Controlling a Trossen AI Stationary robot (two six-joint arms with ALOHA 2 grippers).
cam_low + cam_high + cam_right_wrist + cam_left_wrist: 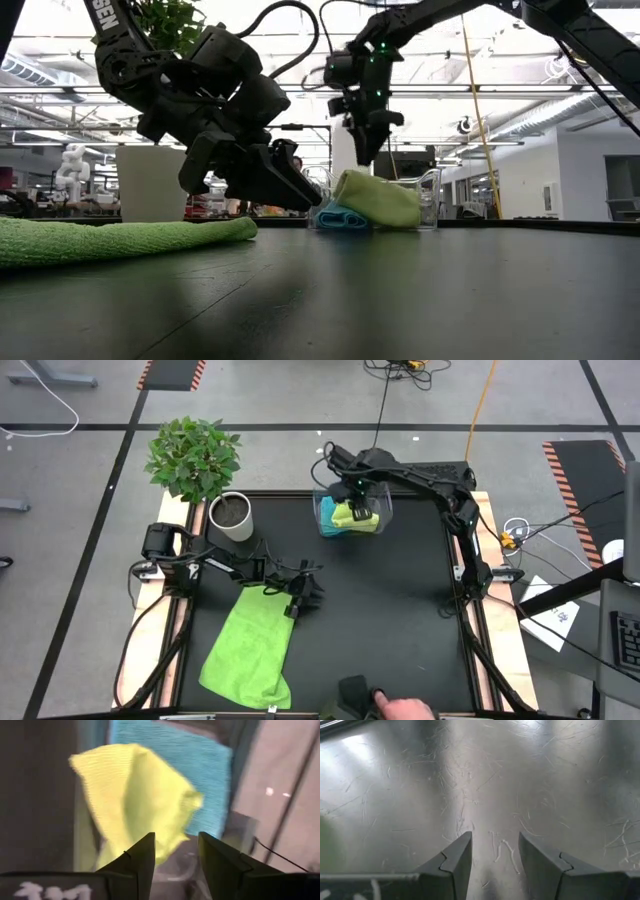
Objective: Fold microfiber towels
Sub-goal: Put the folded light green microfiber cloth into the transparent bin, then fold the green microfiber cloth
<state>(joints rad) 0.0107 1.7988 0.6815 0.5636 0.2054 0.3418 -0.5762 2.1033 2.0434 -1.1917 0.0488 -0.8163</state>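
1. A leafy green potted plant in a white pot (pixel 230 517) stands at the table's far left corner.
2. My left gripper (pixel 303 592) hovers low over the bare black tabletop (pixel 390 620), its fingers (pixel 457 862) parted with nothing between them.
3. Just beside it, the large lime-green fuzzy microfiber towel (pixel 250 645) lies spread flat along the table's left side, reaching toward the near edge.
4. At the far edge, the clear plastic bin (pixel 383 512) holds a folded turquoise-blue towel (pixel 338 218) with a second lime-green towel (pixel 380 200) slumped on top, spilling over the rim.
5. My right gripper (pixel 360 500) hangs directly above that bin, jaws apart and holding nothing; the green cloth (pixel 135 805) lies loose below my fingertips.
6. A person's hand (pixel 410 710) shows at the near edge.
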